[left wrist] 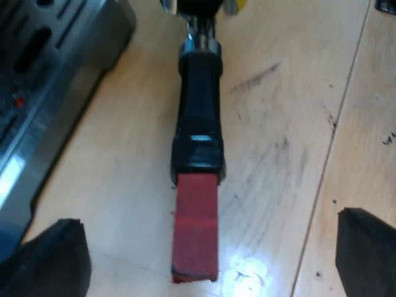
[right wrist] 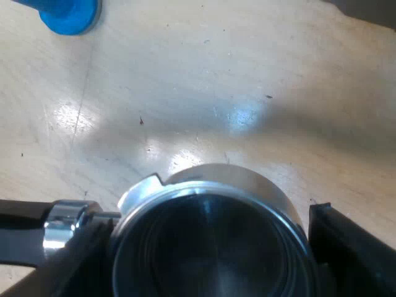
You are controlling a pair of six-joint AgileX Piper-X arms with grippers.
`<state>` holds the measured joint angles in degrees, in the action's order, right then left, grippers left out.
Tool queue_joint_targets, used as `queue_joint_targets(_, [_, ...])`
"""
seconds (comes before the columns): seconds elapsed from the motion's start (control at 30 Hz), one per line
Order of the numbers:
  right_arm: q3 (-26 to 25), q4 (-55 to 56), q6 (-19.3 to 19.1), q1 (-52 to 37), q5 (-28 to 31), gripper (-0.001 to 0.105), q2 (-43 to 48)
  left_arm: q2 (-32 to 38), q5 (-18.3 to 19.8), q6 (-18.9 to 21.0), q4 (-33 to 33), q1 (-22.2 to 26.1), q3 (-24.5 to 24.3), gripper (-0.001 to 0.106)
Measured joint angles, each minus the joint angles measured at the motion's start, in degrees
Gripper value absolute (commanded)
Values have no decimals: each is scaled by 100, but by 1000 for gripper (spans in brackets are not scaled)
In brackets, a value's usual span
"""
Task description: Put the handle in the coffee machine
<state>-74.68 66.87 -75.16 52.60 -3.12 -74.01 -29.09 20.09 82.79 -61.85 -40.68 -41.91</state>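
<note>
Fingers of my right end effector (right wrist: 207,219) clamp the holder (right wrist: 210,253) by its metal cup above the wooden surface (right wrist: 247,74); my left end effector (left wrist: 207,221) gapes wide astride the red-tipped handle (left wrist: 198,124), beside the espresso machine (left wrist: 43,93).

The right end effector (right wrist: 207,223) has the round cup of the metal holder (right wrist: 210,247) between its black fingers (right wrist: 352,247), which press close against its two sides. The cup's open mouth faces the camera. The holder's dark handle (right wrist: 21,232) juts out past one finger. Well beyond the fingertips, a blue tamper (right wrist: 68,13) stands on the pale wooden tabletop (right wrist: 247,80).
</note>
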Motion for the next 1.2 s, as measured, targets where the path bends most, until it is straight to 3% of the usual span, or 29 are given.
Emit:
queue_joint_targets(0.13, [0,10,0,0,0,0,0,0,0,-167,210,0,176,82])
queue_joint_targets(0.4, [0,10,15,0,0,0,0,0,536,-370,541,0,714,82])
queue_joint_targets(0.7, [0,10,15,0,-16,0,0,0,584,-387,1645,0,1528,82])
queue_joint_targets(1.2, [0,18,15,0,-90,0,0,-302,592,-387,2570,0,2054,82])
